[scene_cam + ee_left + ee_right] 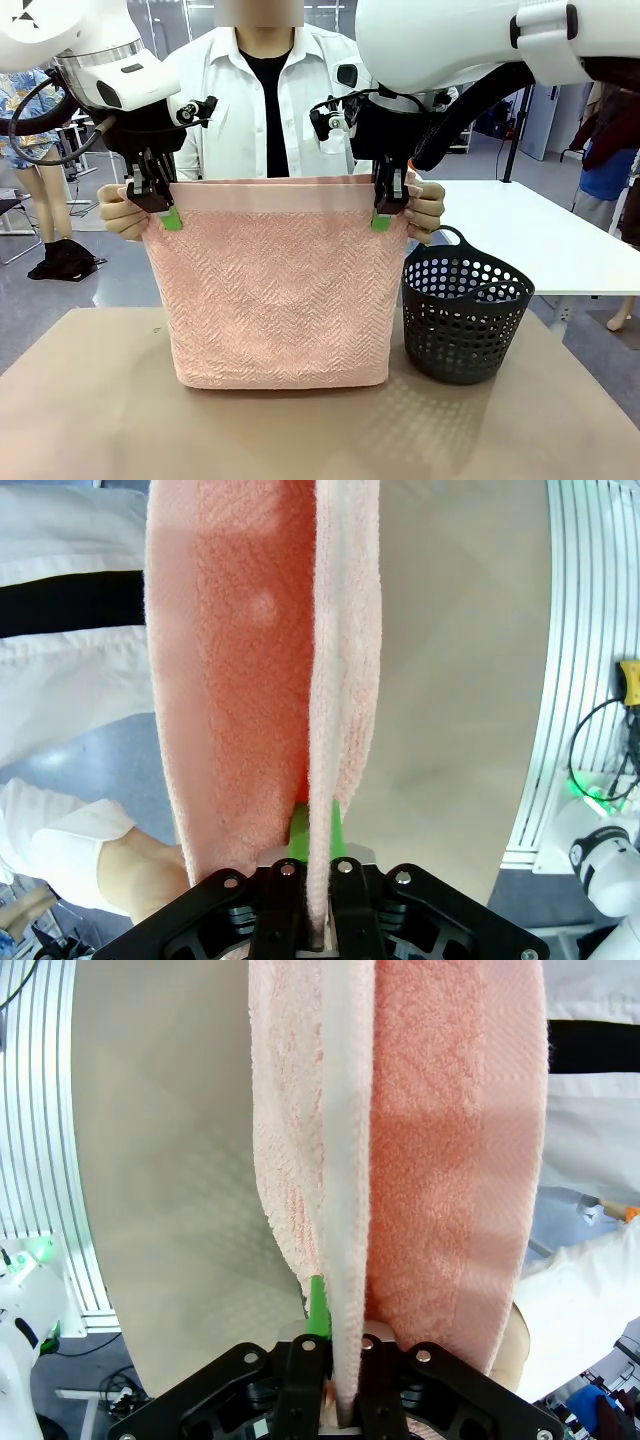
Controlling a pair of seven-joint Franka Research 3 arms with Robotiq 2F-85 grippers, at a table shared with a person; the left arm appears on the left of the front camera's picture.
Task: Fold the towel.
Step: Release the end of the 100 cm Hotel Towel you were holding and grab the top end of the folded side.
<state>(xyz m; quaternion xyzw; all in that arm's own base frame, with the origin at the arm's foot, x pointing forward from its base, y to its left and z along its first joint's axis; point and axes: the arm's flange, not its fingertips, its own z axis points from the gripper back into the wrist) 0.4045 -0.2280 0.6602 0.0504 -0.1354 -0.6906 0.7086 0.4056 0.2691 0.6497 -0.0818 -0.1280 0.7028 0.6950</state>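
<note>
L gripper is clamping the towel at one top corner; R gripper is pinching the other, both w/ jaws nearly closed on the cloth. I'm seeing the towel hanging doubled below and between them, its bottom fold touching the table. The person's hands are holding the same corners, one just outboard of L, the other just outboard of R.

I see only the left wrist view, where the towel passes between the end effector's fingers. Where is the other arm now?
Observer: The right end effector is at the other top corner of the towel, level with the left end effector.
Operator: Does anything stand near the towel?
Observer: Yes, a dark perforated basket stands on the table, beside the towel on the robot's right.
</note>
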